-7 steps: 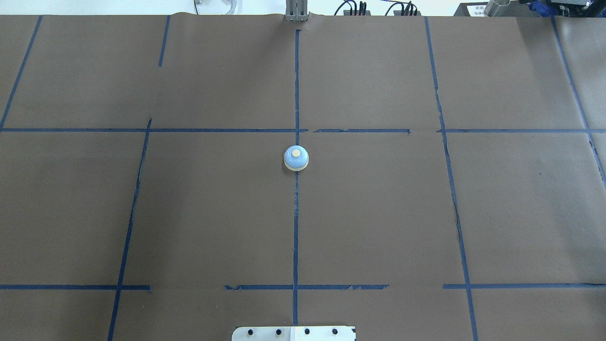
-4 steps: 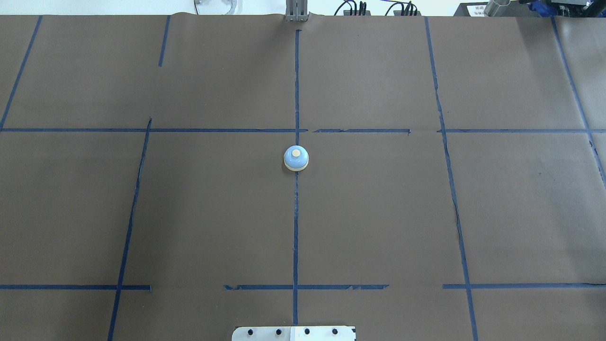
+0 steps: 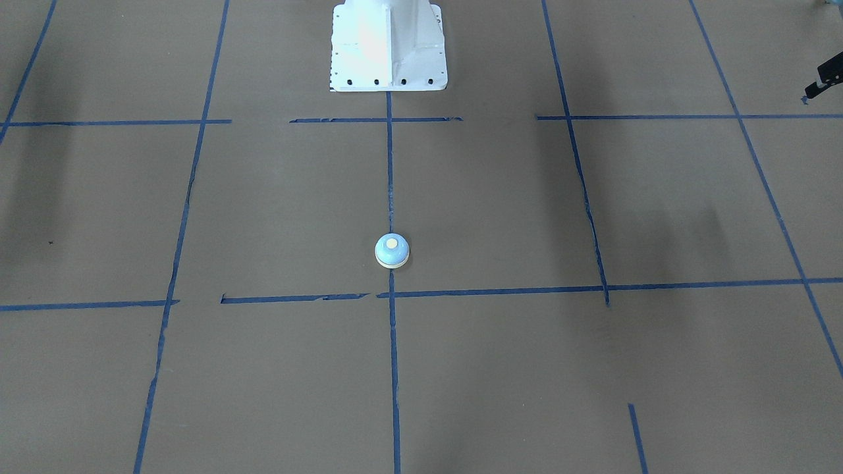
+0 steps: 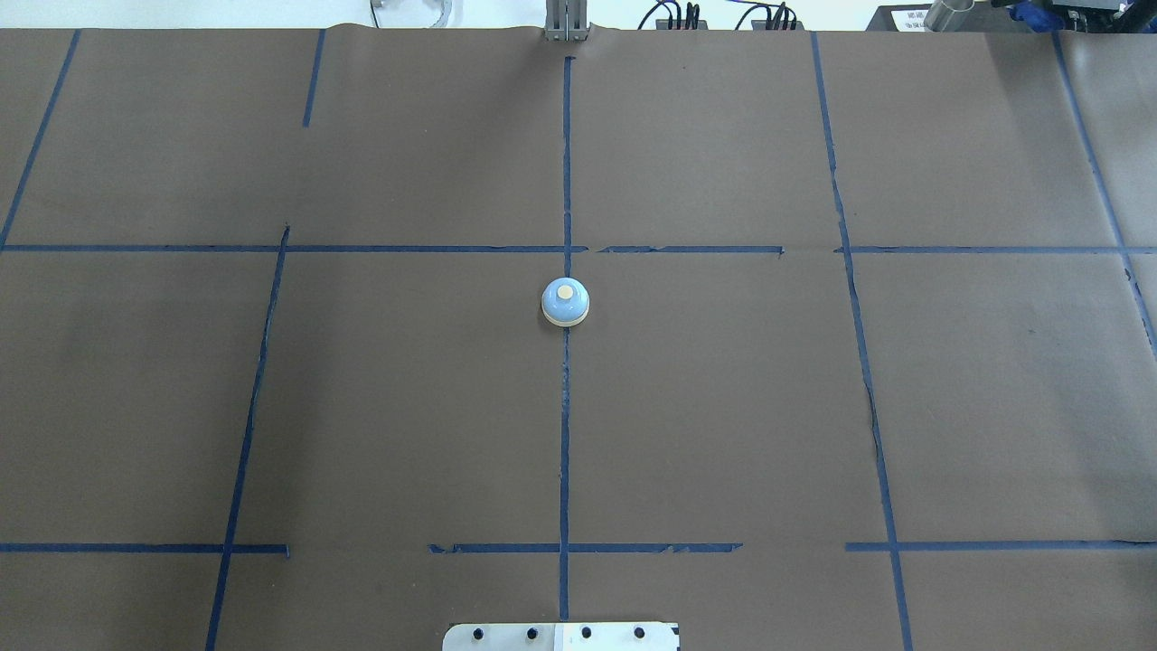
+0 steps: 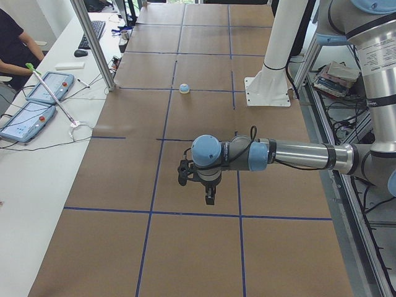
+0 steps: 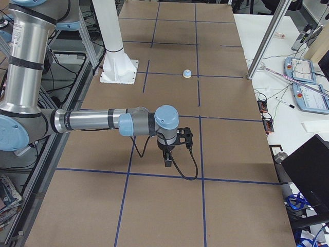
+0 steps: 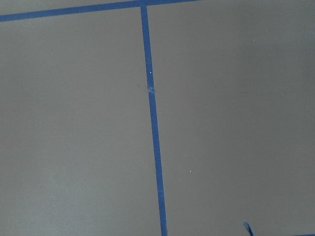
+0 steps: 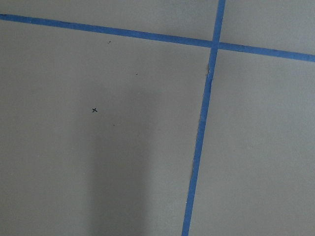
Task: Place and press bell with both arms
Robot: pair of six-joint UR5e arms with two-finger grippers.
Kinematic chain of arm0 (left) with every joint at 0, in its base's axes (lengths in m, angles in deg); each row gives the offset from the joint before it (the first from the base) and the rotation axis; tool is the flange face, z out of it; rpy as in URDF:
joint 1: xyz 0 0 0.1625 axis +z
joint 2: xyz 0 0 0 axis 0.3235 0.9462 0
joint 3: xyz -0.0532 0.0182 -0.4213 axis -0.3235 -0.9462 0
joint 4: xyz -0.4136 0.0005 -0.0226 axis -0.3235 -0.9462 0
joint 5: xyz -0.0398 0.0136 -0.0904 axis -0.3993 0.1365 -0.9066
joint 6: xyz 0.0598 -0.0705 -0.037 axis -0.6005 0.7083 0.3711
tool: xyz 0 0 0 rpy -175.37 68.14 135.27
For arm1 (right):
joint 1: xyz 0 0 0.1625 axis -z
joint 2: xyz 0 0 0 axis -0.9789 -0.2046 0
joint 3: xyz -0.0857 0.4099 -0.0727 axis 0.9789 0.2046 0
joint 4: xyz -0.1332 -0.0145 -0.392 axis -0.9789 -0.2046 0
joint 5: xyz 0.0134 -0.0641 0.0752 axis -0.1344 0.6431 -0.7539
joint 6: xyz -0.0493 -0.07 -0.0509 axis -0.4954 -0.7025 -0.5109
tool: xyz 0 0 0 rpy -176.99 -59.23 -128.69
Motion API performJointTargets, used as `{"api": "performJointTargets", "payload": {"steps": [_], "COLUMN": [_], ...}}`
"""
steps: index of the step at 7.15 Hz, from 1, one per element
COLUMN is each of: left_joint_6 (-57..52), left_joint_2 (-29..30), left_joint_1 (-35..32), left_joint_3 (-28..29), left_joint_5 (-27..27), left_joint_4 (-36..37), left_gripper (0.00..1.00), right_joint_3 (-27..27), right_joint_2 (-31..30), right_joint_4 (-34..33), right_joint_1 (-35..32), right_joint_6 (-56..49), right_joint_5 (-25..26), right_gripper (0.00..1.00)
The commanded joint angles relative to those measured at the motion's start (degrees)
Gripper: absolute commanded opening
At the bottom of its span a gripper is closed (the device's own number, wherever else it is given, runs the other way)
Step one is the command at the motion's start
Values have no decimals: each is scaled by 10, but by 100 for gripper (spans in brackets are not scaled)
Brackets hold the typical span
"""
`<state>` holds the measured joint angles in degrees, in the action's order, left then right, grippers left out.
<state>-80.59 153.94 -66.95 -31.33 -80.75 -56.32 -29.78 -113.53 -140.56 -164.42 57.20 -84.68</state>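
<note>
Currently the bell is sitting upright on the tabletop, on its centre tape line, well apart from the left gripper and right gripper, which are both hanging above the tabletop; I cannot tell whether their fingers are wide or narrow.

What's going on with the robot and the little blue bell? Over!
Left tool and right tool hang far from the bell; open or shut, cannot tell. Bell upright on the middle tape line, nothing touching it. No obstacle seen.
</note>
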Motion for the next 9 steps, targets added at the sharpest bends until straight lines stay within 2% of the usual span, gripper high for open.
{"api": "performJointTargets", "payload": {"steps": [1,3,5,7,9], "left_joint_6": [1,3,4,3,1], "left_joint_2": [6,18,39,138,144], "left_joint_1": [-1,0,0,0,-1], "left_joint_3": [11,13,41,126,111], "left_joint_5": [0,34,33,36,35], "left_joint_4": [1,-1,-7,-3,1], "left_gripper": [100,100,100,100,100], "right_joint_3": [10,11,9,6,7], "right_joint_2": [2,3,0,-3,-2], "right_joint_4": [0,0,-1,-3,-3], "right_joint_1": [0,0,0,0,0], "right_joint_6": [0,0,0,1,2], "right_joint_5": [-1,-2,-4,-6,-6], "right_gripper": [100,100,100,100,100]}}
